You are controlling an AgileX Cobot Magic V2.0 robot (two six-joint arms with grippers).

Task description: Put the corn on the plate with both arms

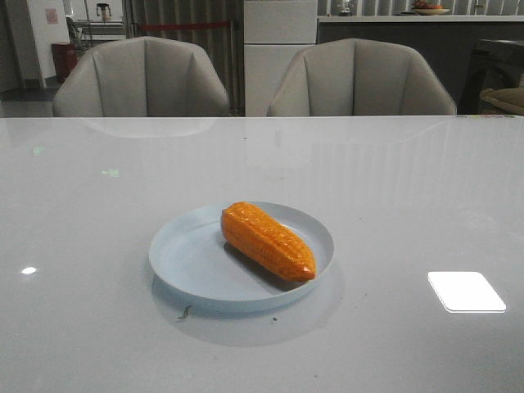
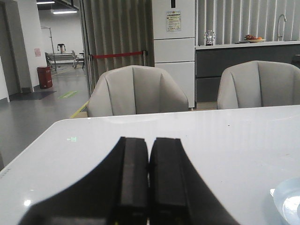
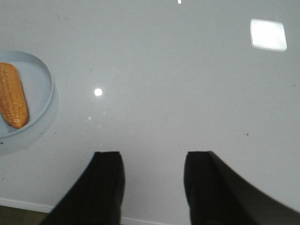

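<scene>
The corn lies inside the plate (task looks done); left gripper pressed closed and empty, right gripper spread wide, empty, both clear

The corn lies on the plate.

Orange toy corn, glossy, with rows of bumpy kernels, lying on its side inside the plate. Its long axis runs diagonally, the broad end toward the far rim and the blunt tapered tip at the near right rim. The plate is round, shallow and pale blue, with a low upright rim, resting flat on the table; its left portion is bare.
</scene>
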